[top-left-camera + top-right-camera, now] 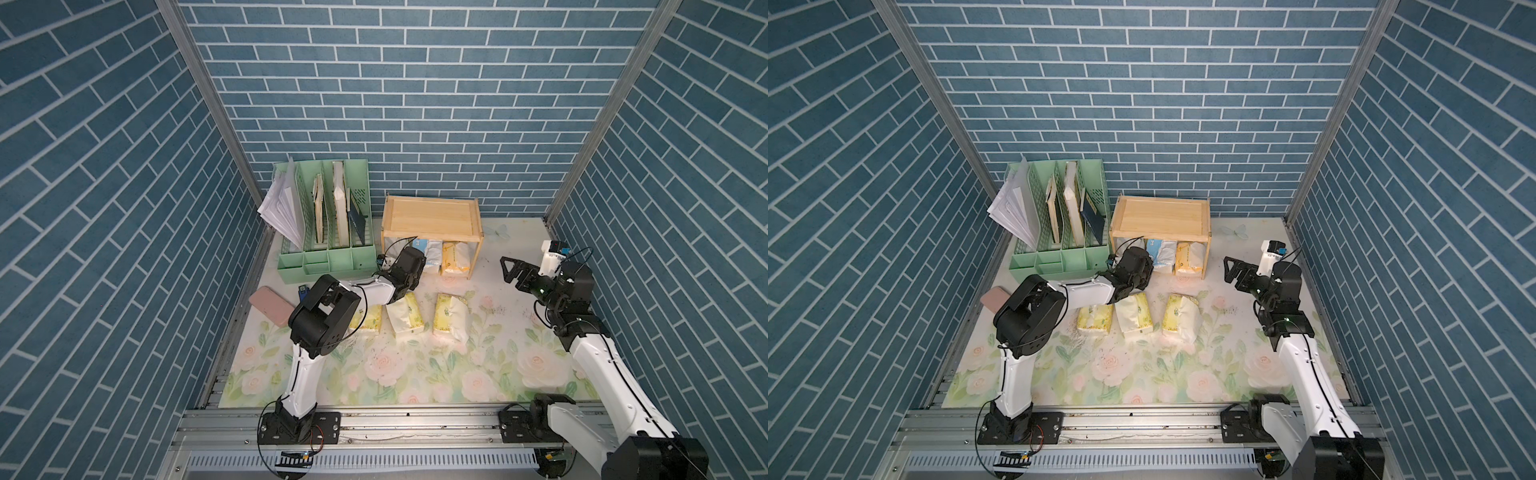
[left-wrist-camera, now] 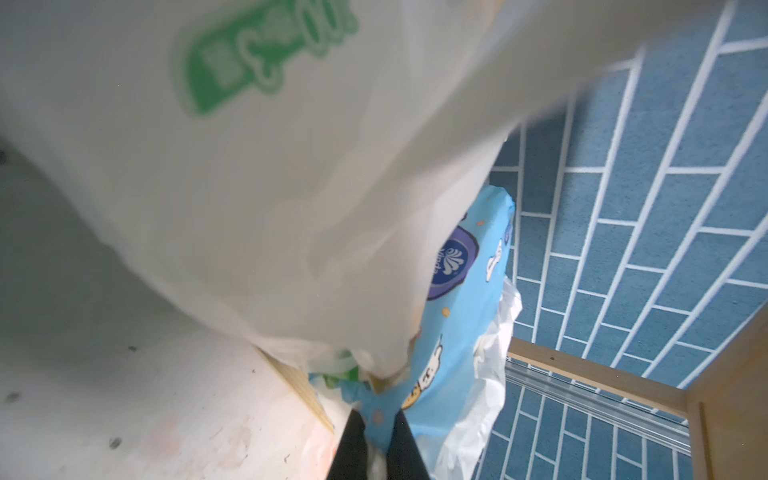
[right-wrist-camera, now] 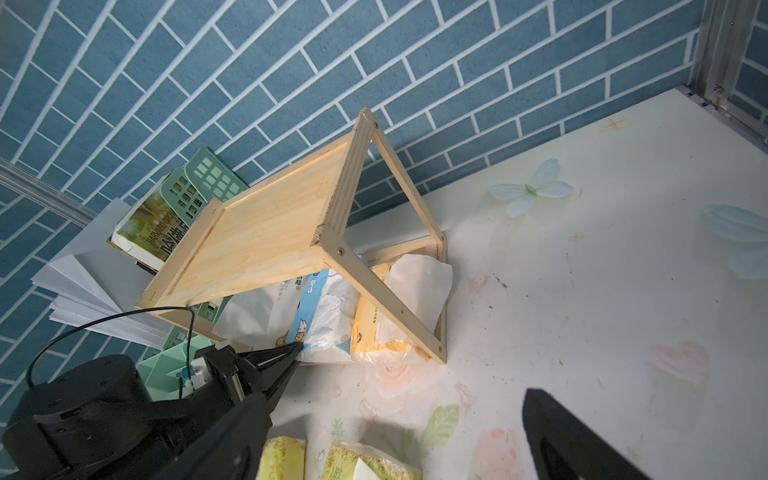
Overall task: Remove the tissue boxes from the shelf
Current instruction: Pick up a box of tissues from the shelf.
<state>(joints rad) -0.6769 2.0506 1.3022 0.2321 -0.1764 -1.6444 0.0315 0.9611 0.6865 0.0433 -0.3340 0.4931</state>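
The wooden shelf (image 1: 432, 216) (image 1: 1160, 218) (image 3: 257, 241) stands at the back wall with its top board bare. In its lower tier lie a white tissue pack (image 3: 257, 311) (image 2: 249, 187), a light blue cartoon pack (image 3: 309, 307) (image 2: 461, 332) and an orange-yellow pack (image 1: 455, 257) (image 3: 374, 332). My left gripper (image 2: 379, 419) (image 3: 296, 349) is at the tier's front, shut on the blue pack's plastic end flap. Three pale yellow packs (image 1: 368, 322) (image 1: 405, 318) (image 1: 451, 318) lie on the table in front. My right gripper (image 1: 506, 271) (image 3: 397, 399) hovers open and empty to the right of the shelf.
A mint-green file organizer (image 1: 324, 232) with books and loose white sheets (image 1: 280, 208) stands left of the shelf. A pink phone (image 1: 270, 305) and a small blue object (image 1: 302, 293) lie by the left wall. Brick-patterned walls close three sides.
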